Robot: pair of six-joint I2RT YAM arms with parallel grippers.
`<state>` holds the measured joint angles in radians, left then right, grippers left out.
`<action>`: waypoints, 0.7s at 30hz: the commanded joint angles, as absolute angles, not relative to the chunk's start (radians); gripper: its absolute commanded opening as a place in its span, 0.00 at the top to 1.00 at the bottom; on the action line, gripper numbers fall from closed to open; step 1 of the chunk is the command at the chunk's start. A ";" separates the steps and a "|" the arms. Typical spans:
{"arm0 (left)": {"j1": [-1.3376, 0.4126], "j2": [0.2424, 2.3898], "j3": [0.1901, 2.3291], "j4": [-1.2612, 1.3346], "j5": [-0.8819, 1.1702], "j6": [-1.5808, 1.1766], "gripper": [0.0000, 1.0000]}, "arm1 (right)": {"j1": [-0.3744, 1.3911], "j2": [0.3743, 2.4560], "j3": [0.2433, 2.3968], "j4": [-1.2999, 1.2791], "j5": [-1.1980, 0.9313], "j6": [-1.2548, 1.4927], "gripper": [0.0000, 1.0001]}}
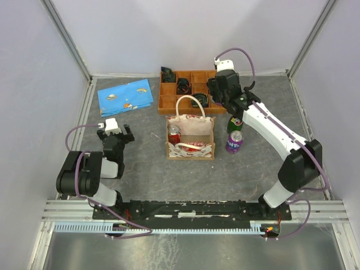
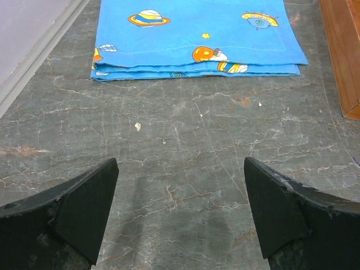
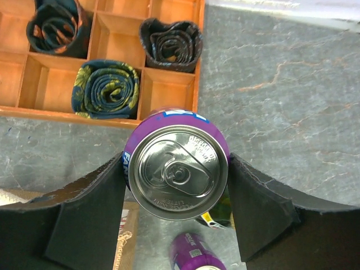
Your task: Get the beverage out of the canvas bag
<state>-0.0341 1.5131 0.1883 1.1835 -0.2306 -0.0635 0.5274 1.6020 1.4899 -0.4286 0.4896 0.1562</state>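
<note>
The left claw (image 2: 180, 169) gapes wide and empty over the bare marbled counter (image 2: 185, 129), with a folded blue cloth (image 2: 197, 34) ahead. The soft, boxy canvas bag (image 1: 191, 149) stands left of the right claw (image 3: 177, 160), a red can (image 1: 174, 134) inside. That claw clamps a purple can (image 3: 178, 175). A wooden tray (image 3: 169, 93) lies ahead, and a green bottle (image 1: 234, 122) below.

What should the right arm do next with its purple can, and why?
Probably lower it onto the table: the right gripper holds the purple can aloft, a green drink and a second purple can stand below, and a red can sits in the canvas bag.
</note>
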 commanded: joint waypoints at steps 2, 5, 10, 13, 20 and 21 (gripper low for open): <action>-0.032 1.516 0.210 1.222 -0.240 -0.060 0.01 | 0.529 1.624 1.479 -0.338 0.447 0.194 1.00; -0.033 1.517 0.210 1.223 -0.239 -0.060 0.01 | 0.527 1.652 1.446 -0.339 0.442 0.208 1.00; -0.032 1.517 0.210 1.223 -0.239 -0.059 0.01 | 0.525 1.691 1.398 -0.341 0.424 0.234 1.00; -0.032 1.516 0.210 1.222 -0.240 -0.060 0.01 | 0.521 1.712 1.371 -0.337 0.413 0.247 1.00; -0.033 1.516 0.210 1.222 -0.239 -0.060 0.01 | 0.508 1.746 1.331 -0.319 0.390 0.280 1.00; -0.032 1.517 0.210 1.222 -0.240 -0.060 0.01 | 0.507 1.750 1.326 -0.315 0.387 0.282 1.00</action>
<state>-0.0341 1.5131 0.1883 1.1835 -0.2306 -0.0635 0.5144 1.7561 1.3243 -0.4026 0.3832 0.2577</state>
